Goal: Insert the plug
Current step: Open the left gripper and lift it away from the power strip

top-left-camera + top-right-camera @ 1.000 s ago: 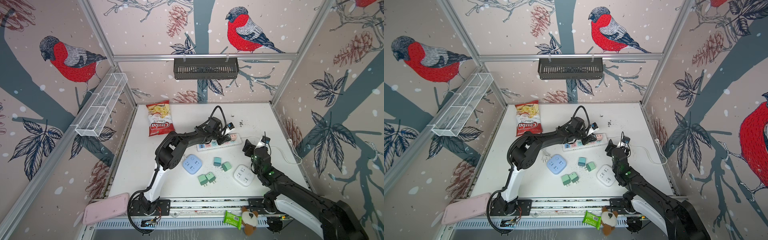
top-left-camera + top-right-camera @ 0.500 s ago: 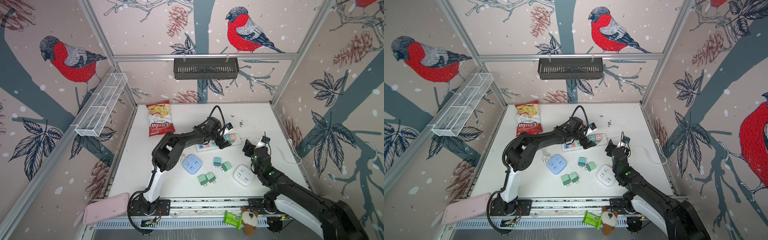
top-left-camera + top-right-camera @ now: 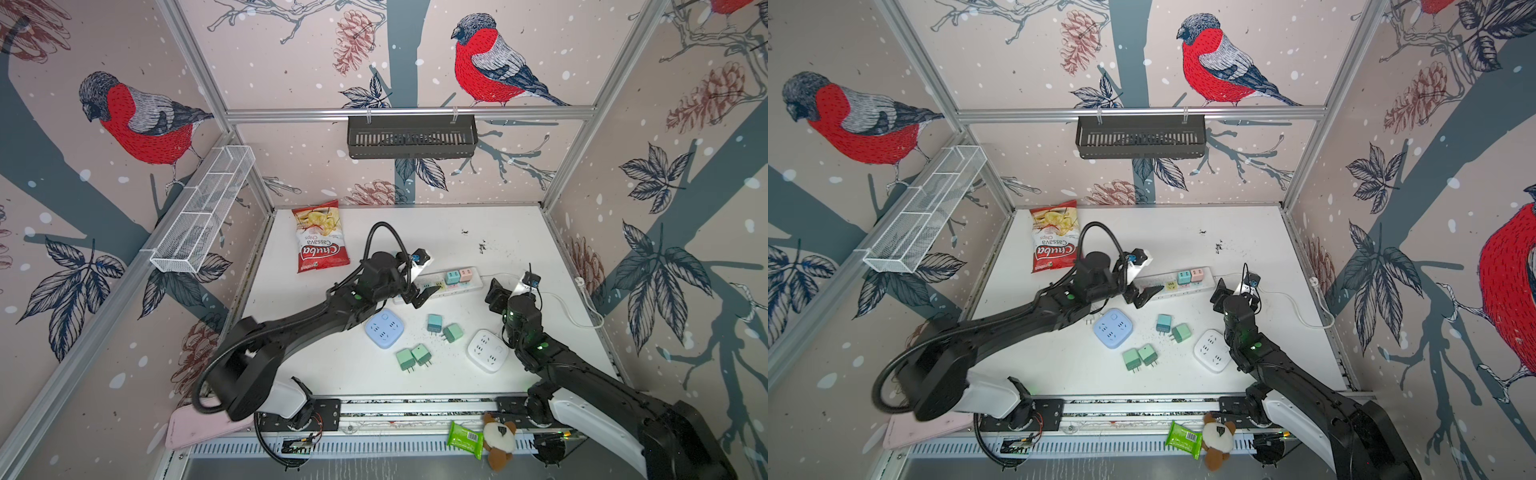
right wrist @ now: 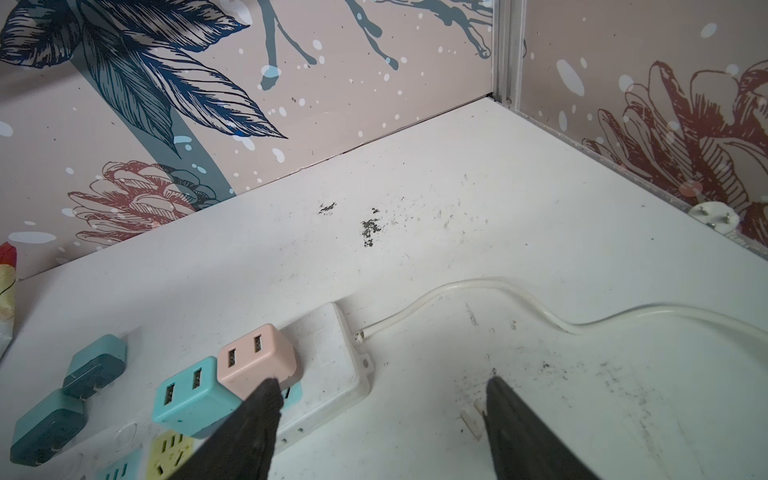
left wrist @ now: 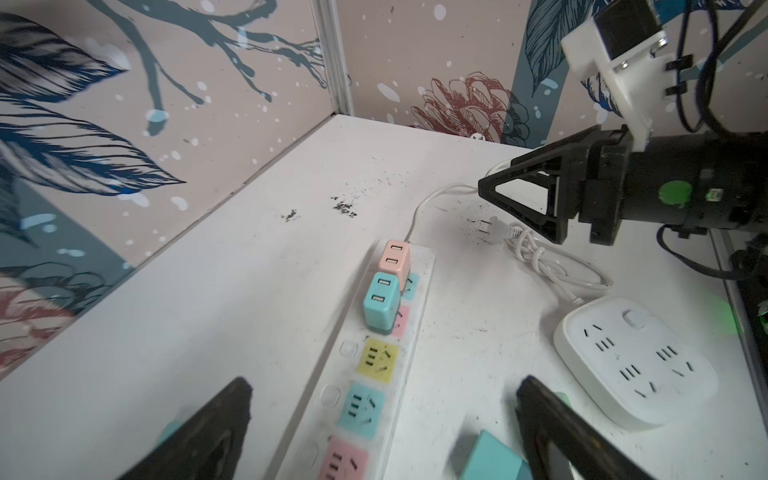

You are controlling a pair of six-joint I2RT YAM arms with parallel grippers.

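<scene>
A long white power strip (image 3: 471, 286) (image 3: 1207, 285) lies across the middle of the table. A teal plug (image 3: 451, 277) (image 5: 380, 305) and a pink plug (image 3: 465, 274) (image 4: 253, 359) stand side by side in its sockets near the cable end. My left gripper (image 3: 417, 297) (image 5: 384, 384) hangs open over the strip's empty coloured sockets, to the left of the teal plug and apart from it. My right gripper (image 3: 496, 291) (image 4: 382, 383) is open at the strip's cable end, holding nothing.
Loose teal and green plugs (image 3: 434, 323) (image 3: 413, 357), a blue socket cube (image 3: 384, 328) and a white socket cube (image 3: 487, 351) lie in front of the strip. Two dark teal plugs (image 4: 95, 365) lie behind it. A white cable (image 3: 573, 309) loops right. A chips bag (image 3: 318, 237) lies at the back left.
My left gripper has opened and drawn back to the left along the strip, uncovering the teal plug seated beside the pink one. The right arm has not moved.
</scene>
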